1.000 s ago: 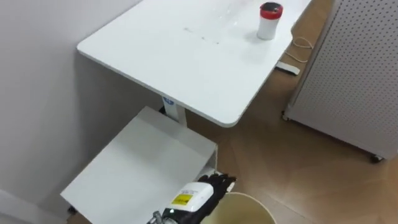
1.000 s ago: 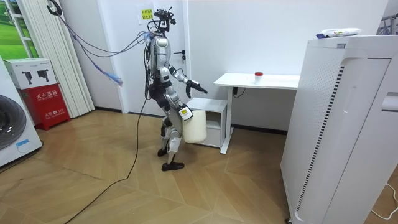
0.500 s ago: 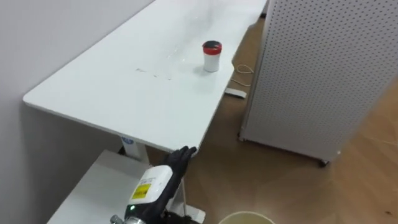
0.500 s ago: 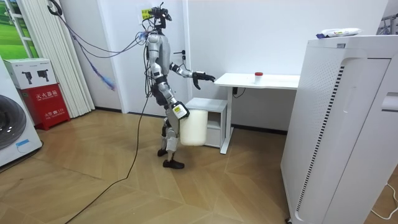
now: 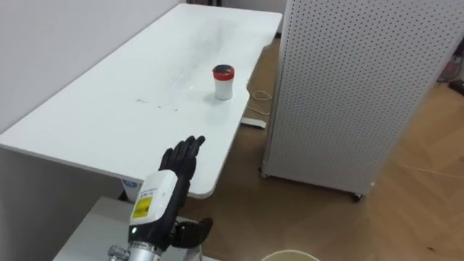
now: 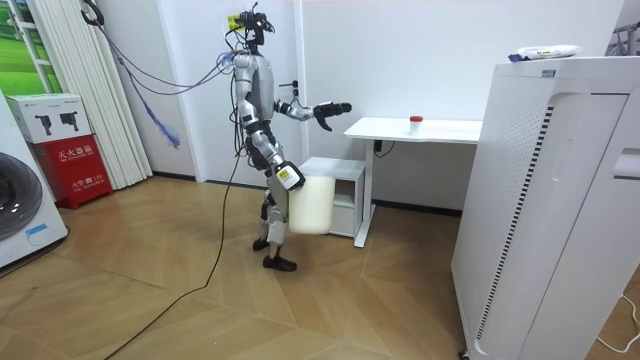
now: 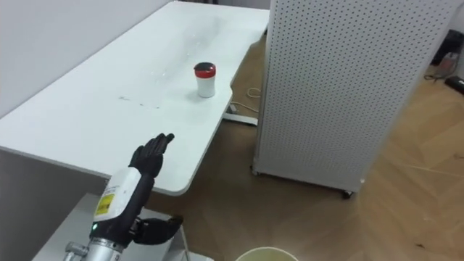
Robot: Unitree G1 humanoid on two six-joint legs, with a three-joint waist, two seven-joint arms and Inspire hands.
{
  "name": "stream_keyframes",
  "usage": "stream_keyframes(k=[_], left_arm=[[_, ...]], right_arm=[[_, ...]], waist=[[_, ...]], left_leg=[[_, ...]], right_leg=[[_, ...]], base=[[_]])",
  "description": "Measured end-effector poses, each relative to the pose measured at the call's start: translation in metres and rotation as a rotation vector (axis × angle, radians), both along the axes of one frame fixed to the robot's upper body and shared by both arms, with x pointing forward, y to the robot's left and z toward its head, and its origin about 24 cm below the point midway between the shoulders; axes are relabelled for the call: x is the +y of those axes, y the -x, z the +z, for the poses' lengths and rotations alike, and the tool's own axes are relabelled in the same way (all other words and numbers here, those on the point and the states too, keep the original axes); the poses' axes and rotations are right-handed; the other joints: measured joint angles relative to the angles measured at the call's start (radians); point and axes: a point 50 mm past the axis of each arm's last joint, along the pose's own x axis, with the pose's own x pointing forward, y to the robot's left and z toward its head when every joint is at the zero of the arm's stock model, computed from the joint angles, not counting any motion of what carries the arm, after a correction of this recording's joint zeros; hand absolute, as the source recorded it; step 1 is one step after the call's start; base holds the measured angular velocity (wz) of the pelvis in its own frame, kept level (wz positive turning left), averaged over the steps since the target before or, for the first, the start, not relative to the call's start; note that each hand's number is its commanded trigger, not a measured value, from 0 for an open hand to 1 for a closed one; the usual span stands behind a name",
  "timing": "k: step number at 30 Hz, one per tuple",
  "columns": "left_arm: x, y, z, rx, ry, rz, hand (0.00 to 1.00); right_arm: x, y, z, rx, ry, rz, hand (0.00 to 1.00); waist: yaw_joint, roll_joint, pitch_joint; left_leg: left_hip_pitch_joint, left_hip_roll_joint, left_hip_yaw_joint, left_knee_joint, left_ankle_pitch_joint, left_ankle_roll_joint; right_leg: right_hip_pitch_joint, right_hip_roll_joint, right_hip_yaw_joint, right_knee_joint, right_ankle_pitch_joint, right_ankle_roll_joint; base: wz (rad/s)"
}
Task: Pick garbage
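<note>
one small red-lidded cup [image 5: 222, 81] stands upright on the white desk [image 5: 109, 123], upper centre of frame, well apart from the left hand [image 5: 177, 163], whose straight, empty fingers point up the frame toward it

Bare tabletop [image 5: 94, 116] around red-lidded cup [image 5: 222, 82]

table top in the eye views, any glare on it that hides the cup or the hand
Left eye view: a faint streaky sheen lies on the white table just left of the red-lidded cup, hiding nothing; the dark left hand stands out plainly against the white top. Room view: the light is even, the table top bright, with shade beneath it.
</note>
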Motion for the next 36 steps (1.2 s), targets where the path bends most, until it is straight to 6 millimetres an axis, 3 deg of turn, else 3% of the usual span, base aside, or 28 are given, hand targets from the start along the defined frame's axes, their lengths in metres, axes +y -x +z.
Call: stream_keyframes(k=[2, 3, 4, 5, 6, 7, 8, 9, 10, 11, 12, 13, 15, 17, 24, 27, 29, 31, 32, 33, 34, 36], left_arm=[[0.007, -0.002, 0.004, -0.017, 0.038, 0.040, 0.00], [0.012, -0.003, 0.008, -0.031, 0.061, 0.067, 0.00], [0.016, -0.003, 0.011, -0.042, 0.088, 0.090, 0.00], [0.021, -0.001, 0.012, -0.055, 0.121, 0.126, 0.00], [0.023, 0.001, 0.013, -0.061, 0.141, 0.144, 0.00], [0.029, 0.005, 0.012, -0.066, 0.176, 0.181, 0.00], [0.031, 0.007, 0.011, -0.067, 0.190, 0.193, 0.00], [0.030, 0.008, 0.010, -0.068, 0.215, 0.200, 0.00], [0.030, 0.008, 0.012, -0.082, 0.223, 0.197, 0.00], [0.031, 0.009, 0.012, -0.085, 0.223, 0.198, 0.00], [0.033, 0.011, 0.011, -0.094, 0.226, 0.219, 0.00], [0.037, 0.012, 0.013, -0.110, 0.225, 0.239, 0.00], [0.042, 0.015, 0.011, -0.119, 0.222, 0.270, 0.00], [0.045, 0.017, 0.010, -0.115, 0.240, 0.287, 0.00], [0.051, 0.017, 0.007, -0.097, 0.292, 0.339, 0.00], [0.054, 0.020, -0.004, -0.051, 0.282, 0.363, 0.00], [0.054, 0.021, -0.008, -0.028, 0.279, 0.372, 0.00], [0.055, 0.021, -0.009, -0.022, 0.300, 0.379, 0.00], [0.055, 0.021, -0.009, -0.022, 0.309, 0.384, 0.00], [0.056, 0.022, -0.009, -0.020, 0.326, 0.393, 0.00], [0.055, 0.022, -0.010, -0.017, 0.347, 0.398, 0.00], [0.050, 0.020, -0.008, -0.023, 0.377, 0.388, 0.00]], right_arm=[[-0.001, 0.002, 0.000, 0.005, 0.005, -0.002, 1.00], [-0.002, 0.003, 0.000, 0.005, 0.007, 0.002, 1.00], [-0.002, 0.002, 0.000, 0.005, 0.009, 0.008, 1.00], [-0.001, 0.001, 0.001, 0.002, 0.021, 0.034, 1.00], [0.000, -0.001, 0.002, -0.005, 0.024, 0.044, 1.00], [0.002, -0.005, 0.004, -0.023, 0.026, 0.058, 1.00], [0.002, -0.006, 0.005, -0.030, 0.025, 0.059, 1.00], [0.000, -0.007, 0.005, -0.034, 0.030, 0.054, 1.00], [-0.001, -0.007, 0.006, -0.036, 0.033, 0.050, 1.00], [0.000, -0.005, 0.005, -0.031, 0.029, 0.049, 1.00], [0.001, -0.003, 0.004, -0.025, 0.027, 0.061, 1.00], [0.001, -0.002, 0.005, -0.028, 0.021, 0.071, 1.00], [0.002, -0.001, 0.005, -0.031, 0.018, 0.077, 1.00], [0.002, -0.001, 0.005, -0.031, 0.022, 0.081, 1.00], [0.009, -0.003, 0.010, -0.060, 0.035, 0.119, 1.00], [0.013, -0.006, 0.011, -0.070, 0.023, 0.142, 1.00], [0.013, -0.006, 0.011, -0.069, 0.022, 0.142, 1.00], [0.012, -0.005, 0.011, -0.060, 0.028, 0.142, 1.00], [0.012, -0.005, 0.011, -0.059, 0.031, 0.143, 1.00], [0.014, -0.004, 0.010, -0.056, 0.034, 0.149, 1.00], [0.013, -0.005, 0.010, -0.056, 0.041, 0.151, 1.00], [0.010, -0.005, 0.011, -0.055, 0.052, 0.145, 1.00]], waist=[[0.005, 0.000, -0.0001], [0.016, 0.004, -0.0008], [0.034, 0.006, -0.0015], [0.062, 0.010, -0.0048], [0.073, 0.012, -0.0052], [0.083, 0.014, -0.0067], [0.081, 0.012, -0.0064], [0.084, 0.012, -0.0068], [0.089, 0.011, -0.0056], [0.092, 0.003, -0.0071], [0.098, 0.003, -0.0176], [0.098, -0.001, -0.0191], [0.101, 0.005, -0.0157], [0.093, 0.013, -0.0114], [0.089, 0.019, -0.0093], [0.098, 0.015, -0.0032], [0.094, 0.017, 0.0046], [0.096, 0.029, 0.0105], [0.096, 0.030, 0.0102], [0.099, 0.023, 0.0129], [0.091, 0.022, 0.0115], [0.086, 0.019, 0.0129]], left_leg=[[0.012, -0.007, -0.012, 0.000, 0.001, -0.006], [0.019, -0.012, -0.043, -0.005, 0.001, -0.008], [0.025, -0.021, -0.102, -0.009, 0.000, -0.009], [0.027, -0.034, -0.211, -0.002, 0.001, -0.007], [0.023, -0.042, -0.268, 0.006, 0.003, -0.004], [0.014, -0.059, -0.363, 0.027, 0.008, 0.006], [0.006, -0.071, -0.401, 0.039, 0.009, 0.017], [-0.012, -0.109, -0.462, 0.014, 0.006, 0.026], [-0.049, -0.143, -0.486, -0.044, 0.015, 0.044], [-0.053, -0.147, -0.479, -0.038, 0.028, 0.055], [-0.040, -0.145, -0.460, -0.060, 0.029, 0.057], [-0.025, -0.145, -0.437, -0.080, 0.031, 0.062], [-0.005, -0.141, -0.422, -0.095, 0.031, 0.063], [0.010, -0.139, -0.422, -0.106, 0.031, 0.063], [0.015, -0.129, -0.397, -0.096, 0.031, 0.059], [-0.010, -0.111, -0.391, 0.022, 0.022, 0.044], [-0.071, -0.097, -0.406, 0.197, 0.015, 0.033], [-0.157, -0.065, -0.454, 0.433, 0.045, 0.014], [-0.182, -0.064, -0.472, 0.484, 0.067, 0.013], [-0.226, -0.061, -0.491, 0.579, 0.127, 0.015], [-0.273, -0.066, -0.510, 0.618, 0.121, 0.028], [-0.361, -0.095, -0.511, 0.572, 0.089, 0.050]], right_leg=[[0.001, 0.013, 0.017, 0.000, -0.003, -0.005], [-0.005, 0.029, 0.042, 0.000, -0.004, -0.009], [-0.012, 0.051, 0.084, 0.000, -0.003, -0.014], [-0.017, 0.076, 0.137, 0.002, 0.000, -0.022], [-0.016, 0.082, 0.159, 0.003, 0.004, -0.027], [-0.017, 0.087, 0.194, 0.003, 0.010, -0.031], [-0.016, 0.090, 0.219, 0.003, 0.011, -0.029], [-0.016, 0.093, 0.256, 0.001, 0.013, -0.023], [-0.021, 0.095, 0.281, 0.002, 0.016, -0.017], [-0.025, 0.095, 0.295, 0.007, 0.015, -0.013], [-0.028, 0.101, 0.288, 0.010, 0.017, -0.009], [-0.026, 0.098, 0.274, 0.006, 0.018, -0.008], [-0.016, 0.096, 0.236, -0.007, 0.025, -0.014], [-0.004, 0.099, 0.230, -0.024, 0.028, -0.014], [-0.007, 0.112, 0.212, -0.033, 0.023, -0.025], [0.008, 0.097, 0.146, -0.013, 0.002, -0.048], [0.009, 0.093, 0.136, 0.014, -0.034, -0.063], [0.013, 0.115, 0.161, 0.078, -0.085, -0.080], [0.019, 0.118, 0.164, 0.092, -0.095, -0.084], [0.034, 0.124, 0.179, 0.109, -0.113, -0.092], [0.043, 0.133, 0.191, 0.109, -0.127, -0.097], [0.048, 0.131, 0.201, 0.108, -0.142, -0.098]], base=[[-0.35], [-0.68], [-1.14], [-1.20], [-1.27], [-0.83], [-0.74], [-0.47], [-0.51], [-0.55], [-0.45], [-0.40], [-0.32], [-0.12], [-0.10], [-0.24], [-0.12], [-0.15], [-0.21], [-0.06], [0.06], [0.09]])
